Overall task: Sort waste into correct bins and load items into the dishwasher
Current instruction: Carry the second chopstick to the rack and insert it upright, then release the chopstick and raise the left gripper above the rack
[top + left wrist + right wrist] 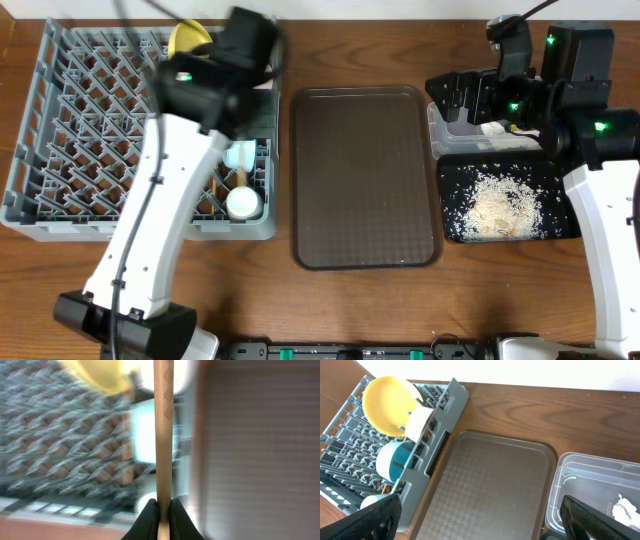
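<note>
My left gripper (164, 510) is shut on a wooden chopstick (163, 420) and holds it over the right side of the grey dish rack (60, 150); that view is blurred. The rack holds the yellow plate (387, 405), the white bowl (420, 420), the light blue bowl (395, 460) and the white cup (243, 203). My right gripper (485, 522) is open and empty, above the clear tub (590, 485), which holds the white tissue (625, 507). The black tray (455, 180) holds rice scraps (500, 205). The snack wrapper is out of view.
The large brown serving tray (365, 175) lies bare between the rack and the bins. My left arm (160, 200) crosses over the rack's right half. The wooden table (400, 300) shows along the front edge.
</note>
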